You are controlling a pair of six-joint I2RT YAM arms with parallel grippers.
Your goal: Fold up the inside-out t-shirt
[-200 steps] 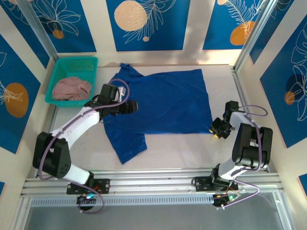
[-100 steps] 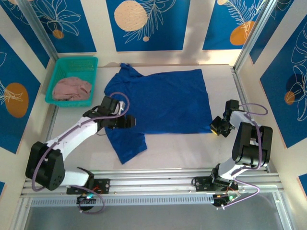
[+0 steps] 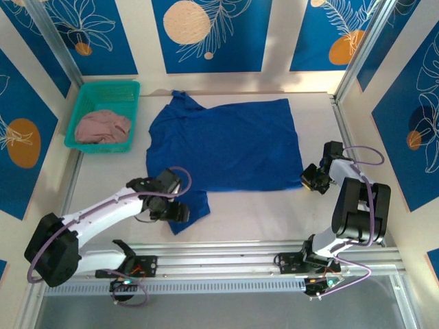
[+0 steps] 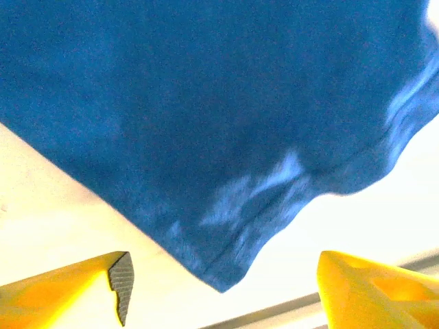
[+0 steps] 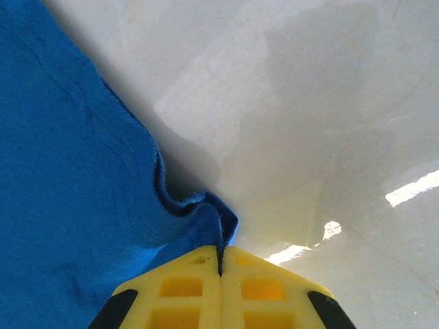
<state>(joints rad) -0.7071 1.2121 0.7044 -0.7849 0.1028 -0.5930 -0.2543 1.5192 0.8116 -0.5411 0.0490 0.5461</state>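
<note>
The inside-out t-shirt (image 3: 226, 144), royal blue, lies spread flat across the middle of the table, with one sleeve reaching toward the near left. My left gripper (image 3: 180, 211) hovers over that sleeve's near corner. In the left wrist view its yellow fingers (image 4: 103, 284) stand wide apart, open, and the sleeve's hemmed tip (image 4: 226, 271) points down between them, apart from both. My right gripper (image 3: 310, 182) is at the shirt's near right corner. In the right wrist view its jaws are pressed together, and my right gripper (image 5: 221, 252) is shut on a small fold of the shirt's edge (image 5: 209, 219).
A teal basket (image 3: 132, 92) holding a dusty-pink garment (image 3: 103, 127) stands at the far left, beside the shirt's collar. Bare white table (image 3: 260, 212) runs along the near side up to the metal rail (image 3: 226, 257). Patterned walls close in the sides.
My left arm has swung from the shirt's left middle toward the near edge, down to the sleeve corner, its jaws narrowing a little. The right gripper has closed on the shirt's corner and stayed in place.
</note>
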